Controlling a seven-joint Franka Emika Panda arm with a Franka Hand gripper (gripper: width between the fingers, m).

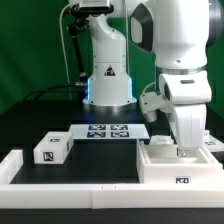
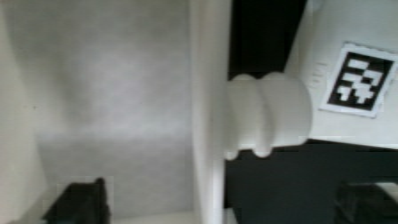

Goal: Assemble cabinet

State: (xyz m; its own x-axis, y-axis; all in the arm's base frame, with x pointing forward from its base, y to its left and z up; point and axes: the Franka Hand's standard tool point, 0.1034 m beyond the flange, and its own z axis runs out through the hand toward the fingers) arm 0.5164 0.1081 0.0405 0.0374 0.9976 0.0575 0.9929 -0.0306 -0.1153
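Note:
The cabinet [image 1: 178, 166], a large white boxy shell with a small tag on its front, sits at the exterior view's right by the front rail. My gripper [image 1: 185, 148] reaches down into its top. In the wrist view the gripper [image 2: 228, 205] is open. Its dark fingertips [image 2: 80, 200] stand wide apart on either side of an upright white cabinet wall [image 2: 205, 150] and touch nothing. A white tagged piece with a rounded knob [image 2: 267, 115] lies just past that wall. A small white tagged block [image 1: 52, 150] lies apart at the exterior view's left.
The marker board [image 1: 108, 131] lies flat in the middle before the robot base [image 1: 108, 85]. Long white border rails [image 1: 70, 180] run along the front and the exterior view's left. The table top is black.

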